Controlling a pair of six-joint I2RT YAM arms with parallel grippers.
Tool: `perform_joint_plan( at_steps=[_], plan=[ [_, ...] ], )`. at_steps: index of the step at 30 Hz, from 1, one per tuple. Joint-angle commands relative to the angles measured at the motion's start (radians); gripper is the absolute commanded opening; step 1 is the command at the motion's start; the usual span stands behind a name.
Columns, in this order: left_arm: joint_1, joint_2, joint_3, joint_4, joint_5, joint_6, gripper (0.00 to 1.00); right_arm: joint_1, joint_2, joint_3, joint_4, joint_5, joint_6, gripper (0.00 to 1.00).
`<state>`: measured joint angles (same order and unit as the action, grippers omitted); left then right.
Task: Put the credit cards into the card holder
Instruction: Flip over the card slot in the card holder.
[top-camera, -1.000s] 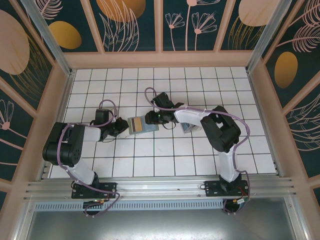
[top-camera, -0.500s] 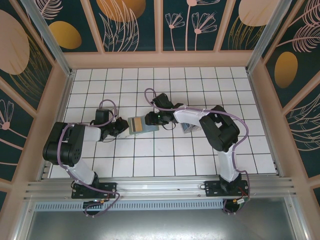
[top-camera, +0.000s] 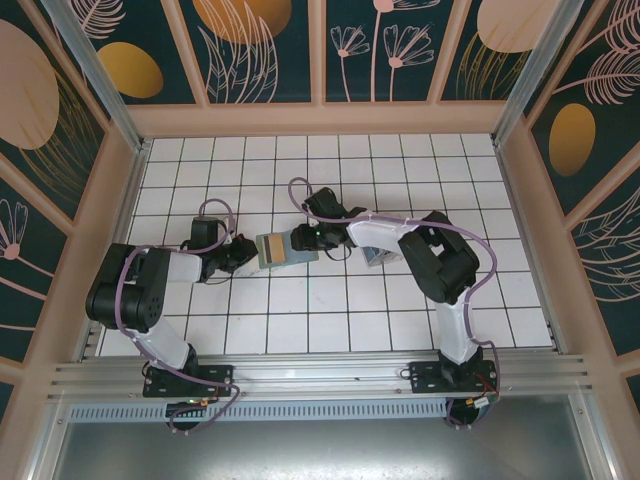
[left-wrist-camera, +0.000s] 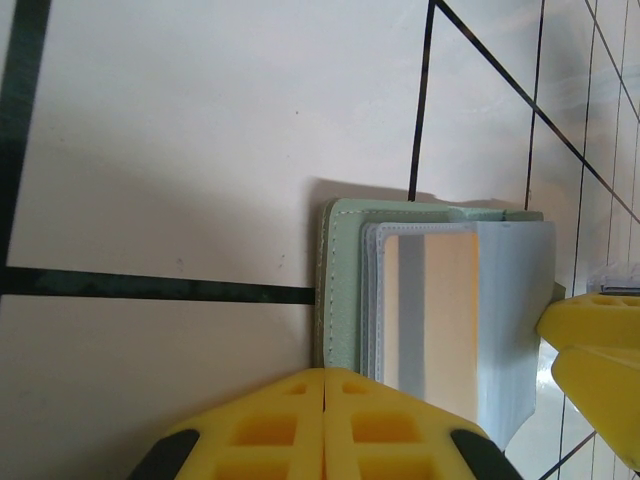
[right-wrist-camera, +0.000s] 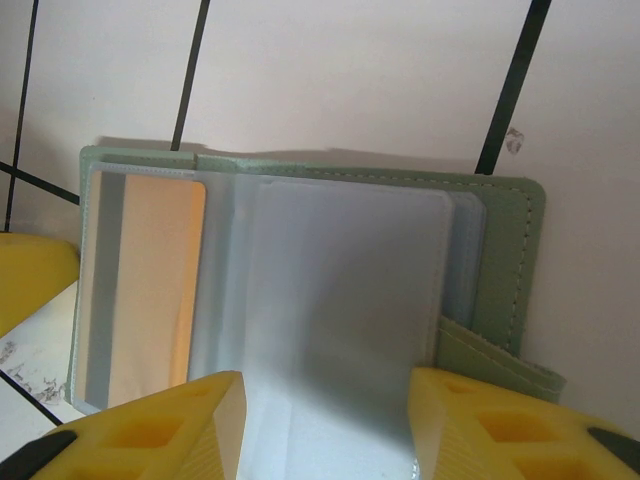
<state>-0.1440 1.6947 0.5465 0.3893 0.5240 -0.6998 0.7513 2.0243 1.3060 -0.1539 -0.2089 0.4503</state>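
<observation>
White-tiled worktop, teal floral walls.
My left claw clenched, right claw released; soft grey-green folding card holder at twelve o'clock.

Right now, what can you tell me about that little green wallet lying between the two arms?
The card holder is a soft grey-green wallet with stitched edges, lying open on the white tiled table. Clear plastic sleeves fan out inside; one holds a tan-gold card. The shut left fingers sit over one edge, and the right fingers flank a loose sleeve, though whether they grip it is unclear.
</observation>
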Motion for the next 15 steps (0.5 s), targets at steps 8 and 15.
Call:
perform_joint_plan(
  at_steps=[8, 15],
  plan=[
    [-0.028, 0.099, -0.051, -0.15, -0.085, 0.016, 0.09, 0.011, -0.045, -0.041, -0.021, 0.056, -0.011, 0.52],
    [-0.027, 0.094, -0.063, -0.136, -0.085, 0.01, 0.09, -0.001, -0.075, -0.106, 0.077, -0.037, 0.039, 0.51]
  ],
)
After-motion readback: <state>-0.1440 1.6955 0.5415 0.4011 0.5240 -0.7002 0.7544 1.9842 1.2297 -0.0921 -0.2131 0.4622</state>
